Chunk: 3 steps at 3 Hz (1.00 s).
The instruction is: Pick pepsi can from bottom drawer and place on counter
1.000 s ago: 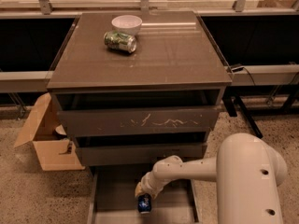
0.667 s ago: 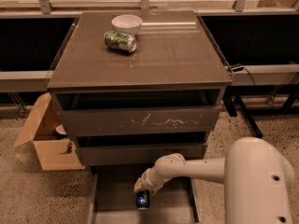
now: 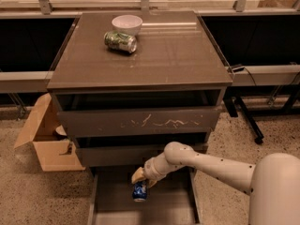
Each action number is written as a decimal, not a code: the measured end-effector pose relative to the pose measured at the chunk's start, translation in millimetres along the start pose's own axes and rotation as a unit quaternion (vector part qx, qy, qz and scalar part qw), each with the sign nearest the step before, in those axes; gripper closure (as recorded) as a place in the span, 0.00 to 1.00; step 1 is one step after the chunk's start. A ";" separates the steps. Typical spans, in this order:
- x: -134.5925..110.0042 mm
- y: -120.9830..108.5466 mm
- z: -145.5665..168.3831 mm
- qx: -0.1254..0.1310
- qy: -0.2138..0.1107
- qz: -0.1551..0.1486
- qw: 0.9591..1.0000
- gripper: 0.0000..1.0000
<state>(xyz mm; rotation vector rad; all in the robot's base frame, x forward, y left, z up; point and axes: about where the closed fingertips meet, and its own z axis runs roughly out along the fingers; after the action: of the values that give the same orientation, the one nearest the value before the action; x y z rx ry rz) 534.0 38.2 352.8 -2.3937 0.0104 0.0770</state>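
The pepsi can (image 3: pixel 139 191), dark blue with a white patch, hangs upright just above the floor of the open bottom drawer (image 3: pixel 171 206). My gripper (image 3: pixel 141 182) reaches in from the right, under the middle drawer, and is shut on the top of the can. The white arm (image 3: pixel 211 165) stretches from the lower right. The counter (image 3: pixel 168 55) is the glossy grey-brown top of the cabinet, high above the gripper.
A green-and-silver can (image 3: pixel 120 41) lies on its side on the counter next to a white bowl (image 3: pixel 127 23) at the back left. The scratched-front drawer (image 3: pixel 140 122) juts out above. An open cardboard box (image 3: pixel 47 144) stands on the floor at the left.
My gripper and the pepsi can have moved together a little up and to the left, lifting the can off the drawer floor.
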 end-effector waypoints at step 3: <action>-13.3 -51.2 9.9 0.093 0.006 0.102 0.990 1.00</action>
<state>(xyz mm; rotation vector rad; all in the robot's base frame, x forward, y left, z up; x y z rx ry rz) 521.7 82.4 381.1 -2.1996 0.2581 0.1522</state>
